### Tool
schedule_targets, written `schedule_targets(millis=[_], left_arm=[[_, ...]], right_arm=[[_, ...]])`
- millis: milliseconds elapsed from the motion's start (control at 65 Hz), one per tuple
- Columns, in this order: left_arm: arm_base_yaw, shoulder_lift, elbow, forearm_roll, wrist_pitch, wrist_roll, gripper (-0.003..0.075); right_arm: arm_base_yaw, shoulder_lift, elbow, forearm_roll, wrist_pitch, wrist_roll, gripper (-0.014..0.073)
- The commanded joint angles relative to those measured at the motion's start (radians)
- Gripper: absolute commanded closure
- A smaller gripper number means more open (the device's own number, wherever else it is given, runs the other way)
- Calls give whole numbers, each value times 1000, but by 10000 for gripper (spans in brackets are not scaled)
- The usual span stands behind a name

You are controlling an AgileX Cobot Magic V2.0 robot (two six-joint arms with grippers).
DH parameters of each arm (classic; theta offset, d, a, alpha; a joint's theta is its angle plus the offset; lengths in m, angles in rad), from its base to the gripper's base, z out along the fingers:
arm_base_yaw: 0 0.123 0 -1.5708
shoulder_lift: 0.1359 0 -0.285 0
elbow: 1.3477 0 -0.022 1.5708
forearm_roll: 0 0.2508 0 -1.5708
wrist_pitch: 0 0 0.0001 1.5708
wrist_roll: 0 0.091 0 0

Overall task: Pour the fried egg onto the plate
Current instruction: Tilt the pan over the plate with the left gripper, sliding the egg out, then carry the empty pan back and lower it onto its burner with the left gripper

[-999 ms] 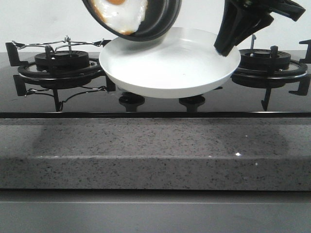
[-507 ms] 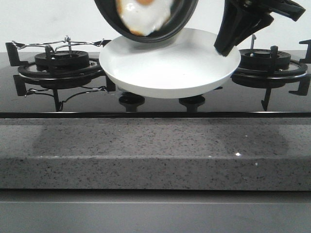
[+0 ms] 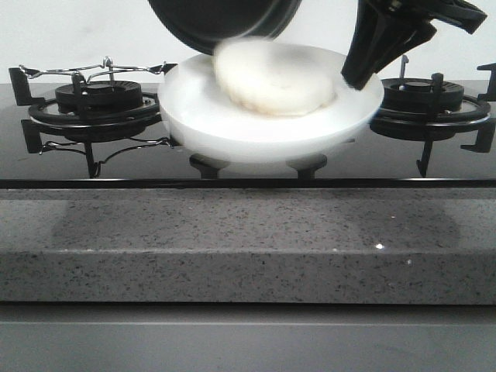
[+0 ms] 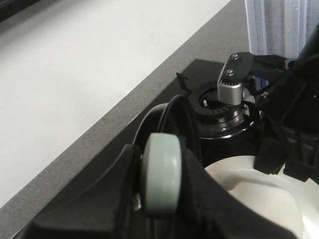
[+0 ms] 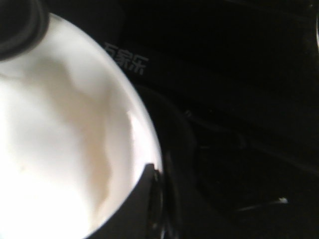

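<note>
On the black glass cooktop (image 3: 116,167), largest first, we see the plate (image 3: 194,116) held up between the two burner grates, above the knobs at the cooktop's front edge, and the frying pan (image 3: 217,19) tipped steeply above its left half. What has changed is the egg: half a second ago it was clinging inside the tilted pan, and now the fried egg (image 3: 275,77) has slid out and lies on the plate, toward its far side, smeared by motion and showing no yolk from the front. The pan's inside now looks bare. We judge the pour itself essentially done; what is left is to level the pan and set things down.

Our right gripper (image 3: 358,77) is clamped on the plate's right rim, its fingers closed over the edge, as the right wrist view also suggests. Our left gripper (image 4: 160,191) is closed narrowly around the pan's handle (image 4: 160,179), the pale rounded end showing between the dark fingers in the left wrist view.
</note>
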Motion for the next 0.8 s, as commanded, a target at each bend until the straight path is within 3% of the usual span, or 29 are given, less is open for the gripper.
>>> schedule_targets(millis=[0, 277, 446, 646, 784], left_arm=[[-11, -40, -32, -11, -103, -30, 740], [-11, -40, -32, -11, -96, -37, 740], [31, -40, -32, -39, -113, -189, 739], [198, -38, -32, -340, -74, -192, 738], [387, -9, -32, -620, 73, -140, 738]], right_arm=[[2, -51, -25, 35, -40, -6, 634], [2, -51, -25, 35, -40, -6, 634], [2, -51, -25, 35, -40, -6, 634], [2, -51, -25, 35, -40, -6, 634], [2, -51, -25, 35, -40, -6, 634]])
